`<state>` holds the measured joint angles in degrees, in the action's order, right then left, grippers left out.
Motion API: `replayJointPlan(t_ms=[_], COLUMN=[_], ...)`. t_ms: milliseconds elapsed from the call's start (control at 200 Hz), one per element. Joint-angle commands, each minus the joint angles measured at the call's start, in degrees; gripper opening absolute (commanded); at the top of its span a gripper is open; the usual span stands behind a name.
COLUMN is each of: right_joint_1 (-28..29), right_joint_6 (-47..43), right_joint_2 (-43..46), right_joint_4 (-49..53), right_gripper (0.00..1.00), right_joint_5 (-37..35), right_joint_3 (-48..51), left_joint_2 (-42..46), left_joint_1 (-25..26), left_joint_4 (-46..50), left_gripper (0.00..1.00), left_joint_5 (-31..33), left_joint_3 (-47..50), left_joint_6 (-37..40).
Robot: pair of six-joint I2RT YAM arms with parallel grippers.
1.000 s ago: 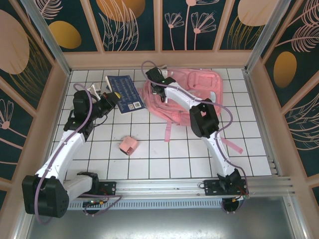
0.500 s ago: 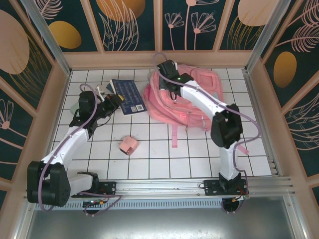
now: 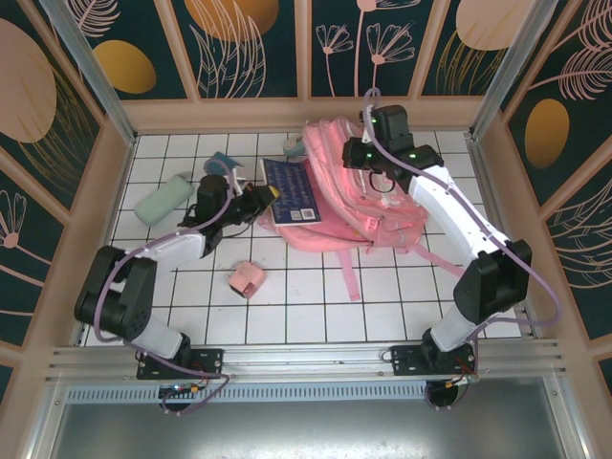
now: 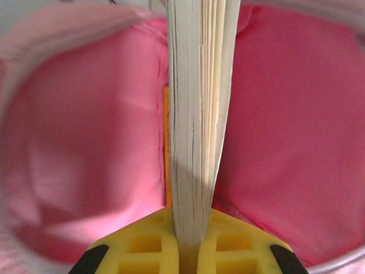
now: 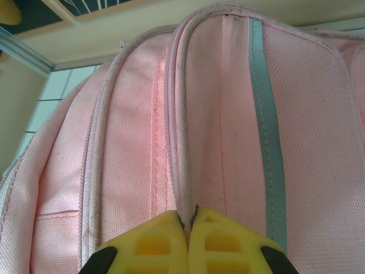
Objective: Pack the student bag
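— Hauled the bag (image 3: 382,206) partly up off the back tiles over the last second, and carried the book (image 3: 292,191) from the left tiles up to its mouth. Agreed?
— Agreed. Lies now at the back of the table (image 3: 316,316), right of centre, with straps trailing toward the near edge. Hangs partly lifted from the right gripper (image 3: 371,158).
— Firm hold?
— Looks pinched hard. From the right wrist: yellow pads (image 5: 148,245) pressed flat together on a raised seam (image 5: 181,142) of the pink cloth, beside a pale strip (image 5: 265,114). No gap to speak of.
— And the book?
— Clamped edge-on in the left gripper (image 3: 260,199), jaws parted only by the thickness of the pages (image 4: 199,114). Already poking into the pink lining (image 4: 74,142), going by the left wrist.
— Ways to spoil it?
— Biggest first: could lose that seam under a shove from the book, gripped as thinly as that, and drop the mouth shut. Next, could snag a corner on the lining or on the orange edge (image 4: 166,148) beside the pages and stall halfway. Could also fan open, held along one side only.
— Anything smaller?
— Hardly. Nothing to fear for the little pink box (image 3: 249,279) on the near tiles, well apart from the arms; the green pouch at far left lies close beside the left one.
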<state>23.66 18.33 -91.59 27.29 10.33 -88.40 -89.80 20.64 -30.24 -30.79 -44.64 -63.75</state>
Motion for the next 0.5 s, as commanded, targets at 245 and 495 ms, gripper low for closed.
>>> replayJointPlan(t_ms=[245, 495], right_joint_1=[-3.7, -3.8], right_joint_6=[3.0, 3.8], right_joint_2=[6.6, 6.9], right_joint_4=[-7.0, -7.6], right_gripper=[0.0, 0.0], right_joint_5=[9.3, 9.9], right_joint_3=[1.7, 2.6], left_joint_2=[-17.0, -28.1], left_joint_1=[10.9, 17.0], left_joint_4=[-14.7, -11.9], left_gripper=[0.0, 0.0], left_joint_5=[1.5, 5.5], left_joint_3=[-14.3, -25.2], left_joint_6=[-5.4, -5.9])
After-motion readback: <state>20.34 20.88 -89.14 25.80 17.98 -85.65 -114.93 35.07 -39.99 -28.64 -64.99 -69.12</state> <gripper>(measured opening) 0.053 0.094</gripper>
